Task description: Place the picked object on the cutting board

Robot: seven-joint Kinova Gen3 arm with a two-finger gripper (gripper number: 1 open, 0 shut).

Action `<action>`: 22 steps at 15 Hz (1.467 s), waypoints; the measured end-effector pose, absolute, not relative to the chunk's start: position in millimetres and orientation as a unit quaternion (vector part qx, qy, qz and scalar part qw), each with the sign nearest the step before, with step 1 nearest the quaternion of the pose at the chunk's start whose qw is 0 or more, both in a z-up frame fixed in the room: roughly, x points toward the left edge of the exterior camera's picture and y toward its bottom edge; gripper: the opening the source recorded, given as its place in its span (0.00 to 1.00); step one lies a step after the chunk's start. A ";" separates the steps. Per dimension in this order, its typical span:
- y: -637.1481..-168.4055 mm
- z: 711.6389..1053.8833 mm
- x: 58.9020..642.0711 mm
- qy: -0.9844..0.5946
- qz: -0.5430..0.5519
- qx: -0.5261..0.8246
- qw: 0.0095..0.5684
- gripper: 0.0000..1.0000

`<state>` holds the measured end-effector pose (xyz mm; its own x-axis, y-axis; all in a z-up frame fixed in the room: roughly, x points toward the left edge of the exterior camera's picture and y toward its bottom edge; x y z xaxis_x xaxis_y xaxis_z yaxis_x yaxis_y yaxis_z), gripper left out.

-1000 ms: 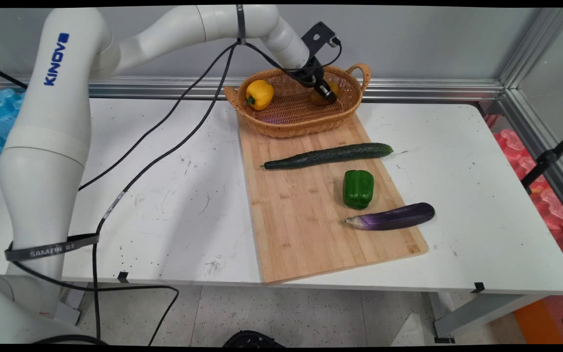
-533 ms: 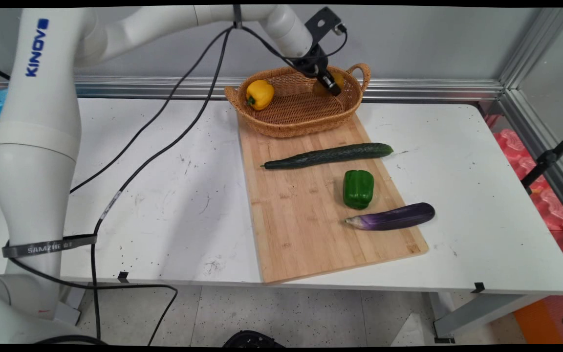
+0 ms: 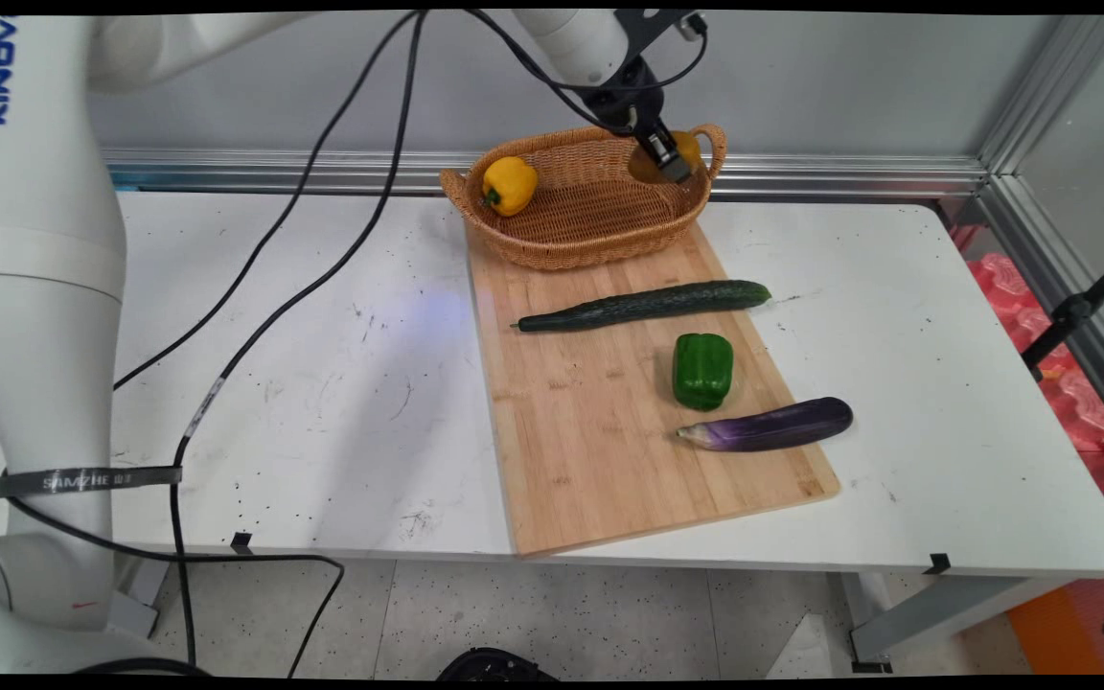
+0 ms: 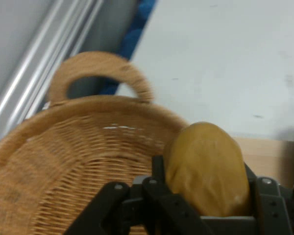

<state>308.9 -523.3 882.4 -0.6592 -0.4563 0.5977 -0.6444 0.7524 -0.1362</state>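
My gripper is shut on a brownish-yellow potato, lifted above the right end of the wicker basket. In the hand view the potato sits between the black fingers, with the basket rim and handle below and behind it. A yellow bell pepper lies in the basket's left part.
A wooden cutting board lies in front of the basket and bears a cucumber, a green bell pepper and a purple eggplant. Black cables hang from the arm over the table's left half.
The gripper has risen out of the basket and moved right toward the right handle, carrying the potato up with it.
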 end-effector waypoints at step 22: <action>-330.2 883.6 279.7 -0.944 0.071 0.212 0.241 0.00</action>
